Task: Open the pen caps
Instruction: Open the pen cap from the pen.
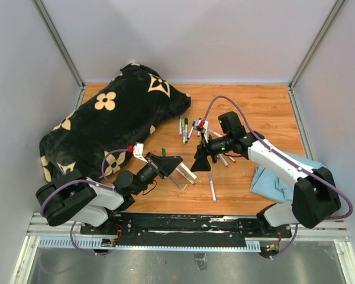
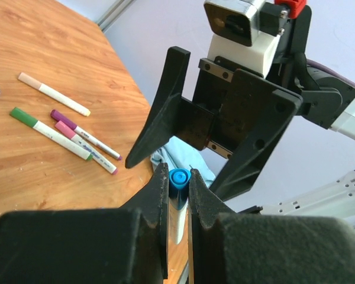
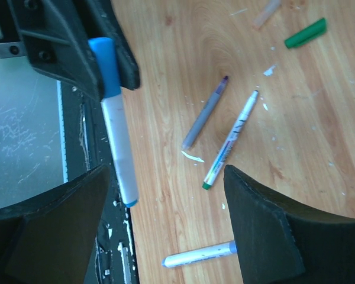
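Left pincer [image 2: 177,173] is closed tight on a marker [image 3: 119,148], its fingers pinching right at the blue cap [image 3: 104,62]. That cap sits on its barrel, and the marker is held above the near middle of the surface [image 1: 254,106].

Right pincer [image 3: 165,173] faces it from the right, fingers spread wide and gripping nothing. In the right wrist view the white barrel's tail shows between those fingers, close to one of them. Whether they touch cannot be told.

Below the right pincer lie three markers:
- a grey marker [image 3: 205,112] with a bare purple tip
- a thin marker [image 3: 231,139] with a bare green tip
- a pale marker [image 3: 198,255] beside them

A loose cap [image 3: 306,32], green, lies apart from these on the wood.

The left wrist view shows three capped markers lying close together on the surface. One has a green cap [image 2: 23,116], one a purple cap [image 2: 64,116] and one a pink cap [image 2: 63,126]. A peach marker [image 2: 53,93] lies just beside them.

From above, a bunch [image 1: 186,127] of more markers lies at the far middle. A blue cloth [image 1: 272,177] is crumpled at the near right. A black cushion [image 1: 112,118] with beige flowers fills the far left.
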Controlling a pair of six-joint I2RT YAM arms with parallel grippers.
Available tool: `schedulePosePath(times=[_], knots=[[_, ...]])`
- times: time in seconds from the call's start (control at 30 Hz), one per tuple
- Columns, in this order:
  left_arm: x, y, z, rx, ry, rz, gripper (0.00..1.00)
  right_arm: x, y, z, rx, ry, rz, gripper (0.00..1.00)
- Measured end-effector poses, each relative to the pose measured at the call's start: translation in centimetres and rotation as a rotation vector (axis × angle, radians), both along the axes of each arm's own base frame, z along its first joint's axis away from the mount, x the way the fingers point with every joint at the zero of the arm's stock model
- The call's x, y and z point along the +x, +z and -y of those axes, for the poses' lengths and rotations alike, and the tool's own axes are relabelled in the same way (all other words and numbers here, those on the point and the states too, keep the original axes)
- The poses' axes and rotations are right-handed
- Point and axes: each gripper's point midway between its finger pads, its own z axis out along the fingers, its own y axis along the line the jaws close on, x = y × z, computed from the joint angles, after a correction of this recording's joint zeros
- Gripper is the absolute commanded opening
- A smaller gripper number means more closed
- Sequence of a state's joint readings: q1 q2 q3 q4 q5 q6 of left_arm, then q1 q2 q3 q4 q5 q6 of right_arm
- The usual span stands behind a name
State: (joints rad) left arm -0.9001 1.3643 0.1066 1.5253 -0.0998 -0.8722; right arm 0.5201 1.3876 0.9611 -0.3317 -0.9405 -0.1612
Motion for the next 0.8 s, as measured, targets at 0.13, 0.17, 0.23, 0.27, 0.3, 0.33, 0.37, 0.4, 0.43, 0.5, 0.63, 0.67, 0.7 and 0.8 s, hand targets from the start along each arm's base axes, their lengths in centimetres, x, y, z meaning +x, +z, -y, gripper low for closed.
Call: schedulePosePath(times=[0.13,0.17,0.23,0.27,0.3,0.33,0.37,0.4,0.43,0.5,0.63,0.67,0.7,0.8], knots=[[0.0,-0.1,0.0,0.001,0.0,-0.002,0.0,-1.4,0.5,-0.9,0.029,0.058,-0.01,0.78],[0.0,-0.1,0.0,0.001,0.0,-0.002,0.0,-1.7,0.6,-1.1,0.036,0.073,-0.012,0.78],[0.0,-0.1,0.0,0.001,-0.001,-0.002,0.0,-2.3,0.7,-1.5,0.042,0.096,-0.012,0.75],[0.0,0.0,0.1,-0.001,-0.001,-0.003,0.0,-2.6,0.8,-1.7,0.042,0.107,-0.009,0.71],[0.0,0.0,0.1,-0.002,-0.002,-0.005,0.0,-2.8,0.8,-1.9,0.042,0.115,-0.008,0.66],[0.1,0.0,0.2,-0.003,-0.003,-0.006,0.0,-3.0,0.7,-2.0,0.042,0.123,-0.007,0.62],[0.1,0.0,0.2,-0.003,-0.003,-0.007,0.0,-3.3,0.7,-2.2,0.041,0.131,-0.006,0.57],[0.1,0.0,0.3,-0.003,-0.004,-0.009,0.0,-3.4,0.7,-2.3,0.039,0.134,-0.006,0.52],[0.2,-0.1,0.3,-0.004,-0.004,-0.011,0.0,-3.4,0.6,-2.4,0.037,0.135,-0.006,0.48],[0.2,-0.1,0.3,-0.005,-0.005,-0.014,0.0,-3.4,0.5,-2.4,0.033,0.132,-0.005,0.39],[0.2,-0.3,0.4,-0.002,-0.007,-0.021,0.0,-3.3,0.5,-2.4,0.029,0.125,-0.004,0.32],[0.2,-0.4,0.4,0.0,-0.007,-0.023,0.0,-3.3,0.5,-2.4,0.029,0.125,-0.004,0.32],[0.2,-0.5,0.4,0.003,-0.007,-0.026,0.0,-3.3,0.5,-2.4,0.029,0.125,-0.005,0.33],[0.3,-1.0,0.5,0.01,-0.007,-0.037,0.0,-3.3,0.4,-2.4,0.028,0.125,-0.007,0.38]])
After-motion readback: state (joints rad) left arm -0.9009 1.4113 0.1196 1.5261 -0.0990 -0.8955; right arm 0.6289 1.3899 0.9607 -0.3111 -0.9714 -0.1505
